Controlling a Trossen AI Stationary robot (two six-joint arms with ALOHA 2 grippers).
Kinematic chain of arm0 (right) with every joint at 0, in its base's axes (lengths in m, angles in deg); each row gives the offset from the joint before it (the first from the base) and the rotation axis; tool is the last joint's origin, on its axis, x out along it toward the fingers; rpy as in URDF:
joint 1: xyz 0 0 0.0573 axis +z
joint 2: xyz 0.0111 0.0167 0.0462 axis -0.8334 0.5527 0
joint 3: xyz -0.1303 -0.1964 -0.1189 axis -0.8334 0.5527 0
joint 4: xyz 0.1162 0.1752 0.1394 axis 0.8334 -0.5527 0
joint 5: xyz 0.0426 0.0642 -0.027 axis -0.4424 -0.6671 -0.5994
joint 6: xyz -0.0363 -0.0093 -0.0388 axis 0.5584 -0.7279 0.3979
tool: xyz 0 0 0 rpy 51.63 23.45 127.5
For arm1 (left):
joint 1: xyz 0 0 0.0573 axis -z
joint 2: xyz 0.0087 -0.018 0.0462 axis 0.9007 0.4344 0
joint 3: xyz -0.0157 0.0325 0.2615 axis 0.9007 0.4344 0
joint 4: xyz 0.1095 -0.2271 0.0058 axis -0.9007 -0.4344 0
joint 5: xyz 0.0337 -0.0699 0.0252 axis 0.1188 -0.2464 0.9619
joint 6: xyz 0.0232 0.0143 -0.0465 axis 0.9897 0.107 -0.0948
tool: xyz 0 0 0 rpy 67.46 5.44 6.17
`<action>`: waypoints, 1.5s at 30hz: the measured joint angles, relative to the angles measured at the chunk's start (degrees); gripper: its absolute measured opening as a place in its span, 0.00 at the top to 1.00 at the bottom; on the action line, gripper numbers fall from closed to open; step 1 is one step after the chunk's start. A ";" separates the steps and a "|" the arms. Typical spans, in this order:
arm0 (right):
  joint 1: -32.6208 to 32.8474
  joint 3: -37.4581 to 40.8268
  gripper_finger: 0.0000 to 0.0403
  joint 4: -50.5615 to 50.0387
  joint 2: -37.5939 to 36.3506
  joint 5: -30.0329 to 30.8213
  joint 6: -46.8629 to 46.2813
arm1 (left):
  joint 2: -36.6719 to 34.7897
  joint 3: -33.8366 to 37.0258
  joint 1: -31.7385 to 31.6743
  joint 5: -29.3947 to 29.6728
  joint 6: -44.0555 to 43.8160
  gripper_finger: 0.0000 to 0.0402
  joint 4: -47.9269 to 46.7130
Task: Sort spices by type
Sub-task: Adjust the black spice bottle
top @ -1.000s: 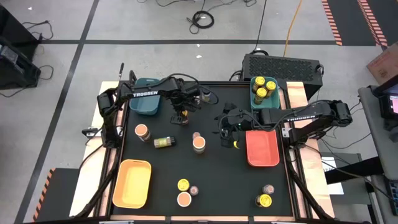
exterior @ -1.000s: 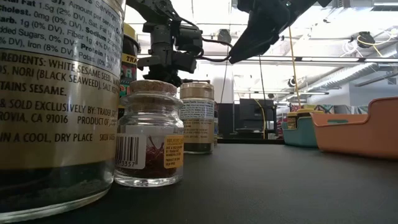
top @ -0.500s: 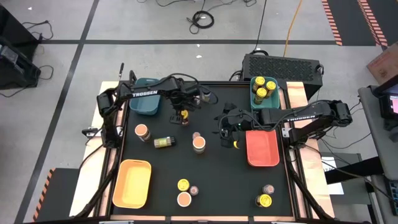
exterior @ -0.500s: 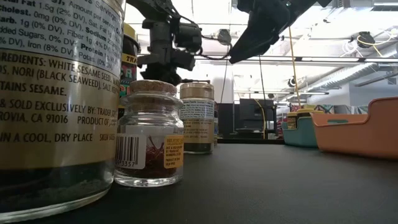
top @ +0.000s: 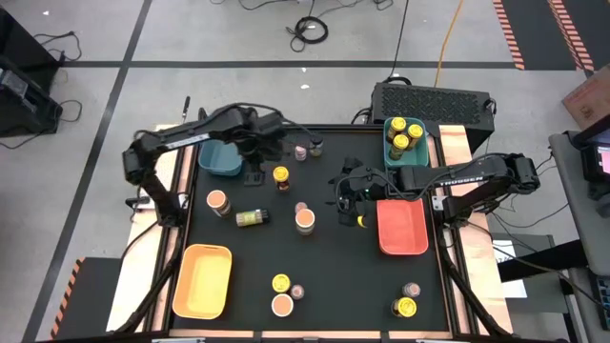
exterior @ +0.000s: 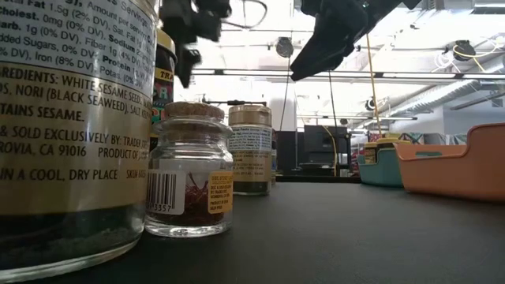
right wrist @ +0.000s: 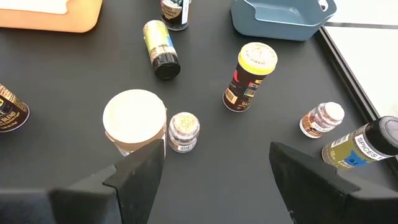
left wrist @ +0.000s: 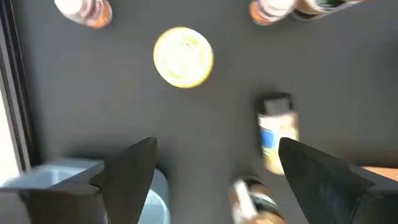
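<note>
Your left gripper [left wrist: 214,168] hangs wide open with nothing between its fingers, up near the blue tray [top: 221,159] at the table's far left, and the yellow-lidded jar [top: 281,175] stands upright on the mat just beside it, apart from both fingers. If you come back for that jar, the risk is a finger clipping its lid or shoulder and toppling it, since it is tall for its base; a dark-lidded jar [top: 252,218] already lies on its side nearer the middle, and a rolling jar could knock the tan-lidded jar [top: 305,220] or the tiny pinkish-lidded jar [top: 301,207] close by. Your right gripper [right wrist: 214,180] is also spread open and empty, well above the mat just beside the red tray [top: 402,227]. Its fingers sit higher than the jars, but a careless sweep lower down could scatter them. The teal tray [top: 390,151] at the far right already holds yellow-lidded jars; dropping another in from height could tip those.
</note>
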 joint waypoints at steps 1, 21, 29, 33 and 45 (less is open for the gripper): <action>0.00 0.00 0.29 0.08 0.00 0.00 -0.01 | -1.46 0.00 0.57 -0.05 -1.49 0.16 -1.11; -0.04 0.00 0.29 3.76 0.00 -0.21 0.69 | -34.87 44.17 19.55 3.60 -21.99 0.16 39.71; 0.02 0.00 0.29 4.30 0.02 -0.23 -0.86 | -23.39 46.27 19.50 8.55 -21.00 0.16 43.22; 0.02 0.00 0.29 4.32 0.02 -0.23 -0.86 | -16.54 46.27 19.48 8.63 -20.57 0.16 44.57; 0.02 0.00 0.29 4.25 0.02 -0.23 -0.84 | -6.51 46.27 19.44 7.65 -20.87 0.16 48.38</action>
